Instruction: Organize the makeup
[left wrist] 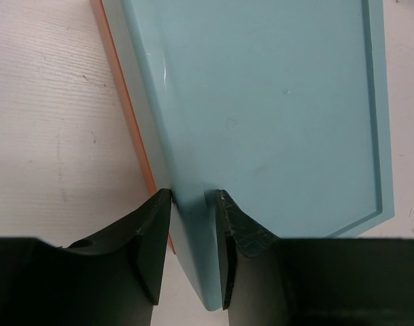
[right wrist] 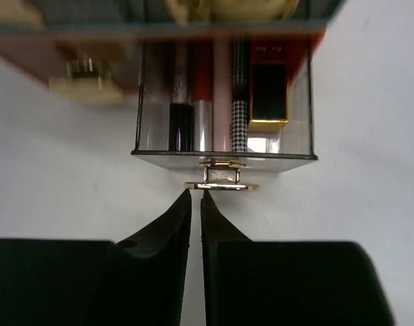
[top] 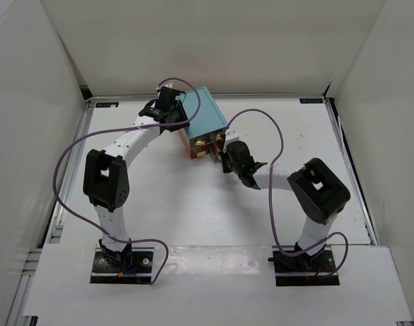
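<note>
Gold lipstick tube (right wrist: 268, 95) and silver-lilac tube (right wrist: 203, 125) lie in drawer (right wrist: 223, 155); left gripper (left wrist: 193, 197) pinches teal box (left wrist: 274, 102), right gripper (right wrist: 196, 195) closed.

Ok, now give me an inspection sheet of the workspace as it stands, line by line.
Surface: white table, lightly scuffed.
Job's things: gold lipstick tube, silver tube, black stick and houndstooth stick lie in the open clear drawer of the teal drawer box.
Clutter: nothing seen.
Grippers: left gripper clamped on the box's edge; right gripper shut, just short of the drawer's gold handle.
Cables: purple cables loop off both arms.
Surroundings: white enclosure walls.
</note>
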`<state>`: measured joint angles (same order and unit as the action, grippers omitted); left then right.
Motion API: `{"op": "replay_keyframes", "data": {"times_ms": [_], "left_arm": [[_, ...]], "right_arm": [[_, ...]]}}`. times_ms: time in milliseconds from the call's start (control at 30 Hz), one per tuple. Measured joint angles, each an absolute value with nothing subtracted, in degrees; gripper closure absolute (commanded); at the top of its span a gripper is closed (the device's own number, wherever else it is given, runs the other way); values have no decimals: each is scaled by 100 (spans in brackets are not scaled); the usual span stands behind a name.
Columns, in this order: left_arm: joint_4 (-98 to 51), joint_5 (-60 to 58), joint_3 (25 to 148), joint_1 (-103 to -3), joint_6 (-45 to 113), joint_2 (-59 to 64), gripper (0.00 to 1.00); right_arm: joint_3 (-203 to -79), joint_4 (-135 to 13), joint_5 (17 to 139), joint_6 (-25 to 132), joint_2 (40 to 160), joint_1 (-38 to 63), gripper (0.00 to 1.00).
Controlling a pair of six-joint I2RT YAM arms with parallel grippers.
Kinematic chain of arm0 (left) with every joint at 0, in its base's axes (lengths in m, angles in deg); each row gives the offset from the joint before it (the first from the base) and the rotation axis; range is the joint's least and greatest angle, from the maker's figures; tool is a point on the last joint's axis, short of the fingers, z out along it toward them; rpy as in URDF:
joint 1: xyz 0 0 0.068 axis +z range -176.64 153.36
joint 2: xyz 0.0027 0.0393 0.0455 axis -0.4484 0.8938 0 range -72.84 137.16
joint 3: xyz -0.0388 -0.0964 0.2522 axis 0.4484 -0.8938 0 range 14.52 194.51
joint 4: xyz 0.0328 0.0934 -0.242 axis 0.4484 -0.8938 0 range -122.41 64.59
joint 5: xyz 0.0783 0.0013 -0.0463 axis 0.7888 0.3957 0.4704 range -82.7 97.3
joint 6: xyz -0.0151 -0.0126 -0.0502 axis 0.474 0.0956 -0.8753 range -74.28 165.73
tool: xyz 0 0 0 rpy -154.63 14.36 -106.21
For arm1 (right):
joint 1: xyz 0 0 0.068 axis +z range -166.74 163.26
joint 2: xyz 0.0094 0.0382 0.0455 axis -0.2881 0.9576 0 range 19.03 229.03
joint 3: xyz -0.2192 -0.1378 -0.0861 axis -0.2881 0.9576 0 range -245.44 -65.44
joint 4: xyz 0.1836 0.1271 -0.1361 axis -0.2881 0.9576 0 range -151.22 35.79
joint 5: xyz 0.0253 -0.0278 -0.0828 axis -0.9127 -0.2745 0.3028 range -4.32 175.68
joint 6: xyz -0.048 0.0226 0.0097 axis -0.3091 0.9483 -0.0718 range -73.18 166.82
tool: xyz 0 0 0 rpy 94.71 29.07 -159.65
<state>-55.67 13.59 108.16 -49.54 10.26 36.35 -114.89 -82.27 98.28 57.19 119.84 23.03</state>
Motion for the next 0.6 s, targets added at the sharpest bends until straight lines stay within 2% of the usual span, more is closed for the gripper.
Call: {"op": "replay_keyframes", "data": {"times_ms": [233,400,533,600], "left_arm": [[-5543,1348,10799,-4954,1009,3635,61],[-5524,1356,10799,-4954,1015,3635,60],[-5572,1422,10827,-4954,1057,3635,47],[-5805,1544,10947,-4965,1144,3635,32]], "right_arm": [[-12199,-9753,10446,6113,13029,2276,77],[-12040,-10317,10724,6423,13125,2300,71],[-11852,-10490,10814,6452,12966,2309,64],[-11655,-10407,10805,6447,12592,2309,60]]}}
